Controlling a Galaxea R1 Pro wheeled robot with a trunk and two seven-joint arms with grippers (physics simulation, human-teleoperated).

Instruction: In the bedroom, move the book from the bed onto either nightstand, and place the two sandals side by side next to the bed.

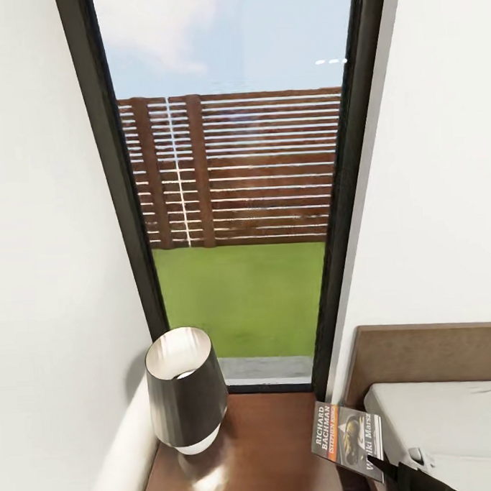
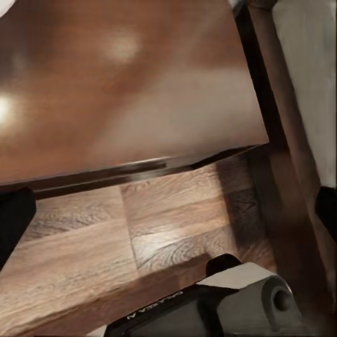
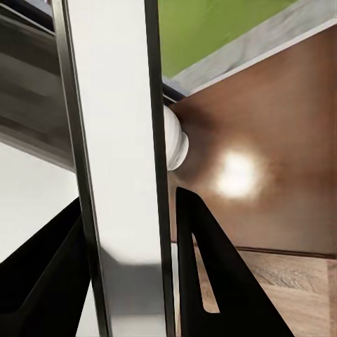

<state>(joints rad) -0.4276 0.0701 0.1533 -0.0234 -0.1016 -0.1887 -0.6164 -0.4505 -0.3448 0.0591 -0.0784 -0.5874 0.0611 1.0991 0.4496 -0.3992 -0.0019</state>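
One book (image 1: 347, 434), upright and tilted with its long axis running up, hangs between the single nightstand (image 1: 263, 446) and the bed (image 1: 449, 415), pinched edge-on in the right jaws; left jaws' opening untellable.

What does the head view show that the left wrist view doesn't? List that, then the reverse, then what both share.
Head view: the dark-framed window with fence and lawn outside, the lamp, and the book beside the bed's corner.
Left wrist view: the wood plank floor below the nightstand's front edge.
Both: the glossy nightstand top and the bed next to it.
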